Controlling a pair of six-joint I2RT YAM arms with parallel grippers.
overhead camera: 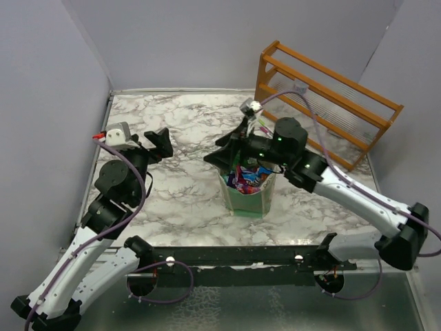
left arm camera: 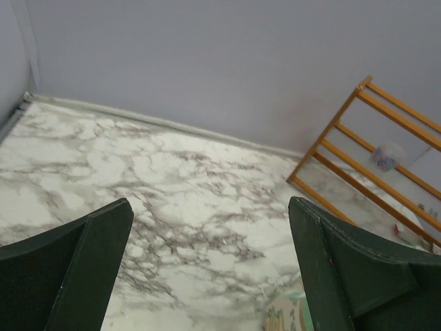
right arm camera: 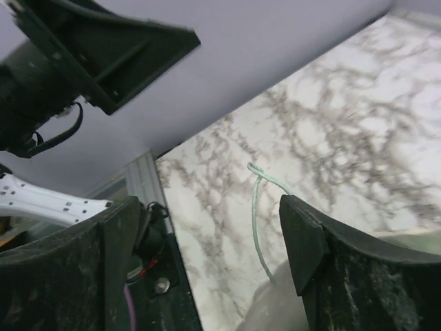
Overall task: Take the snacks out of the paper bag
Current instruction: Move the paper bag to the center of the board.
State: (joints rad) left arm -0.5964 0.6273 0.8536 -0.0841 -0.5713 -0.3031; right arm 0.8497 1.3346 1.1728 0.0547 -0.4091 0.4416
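Note:
The pale green paper bag stands upright mid-table, its mouth open. Several snacks in purple, red and blue show inside it. My right gripper hovers over the bag's far left rim. In the right wrist view it is open, with a thin cord handle hanging loose between the fingers, touching neither. My left gripper is off to the left of the bag above the table, open and empty. A corner of the bag shows low in the left wrist view.
A wooden rack leans at the back right, also in the left wrist view. Grey walls close in the marble table on three sides. A black rail crosses the near edge.

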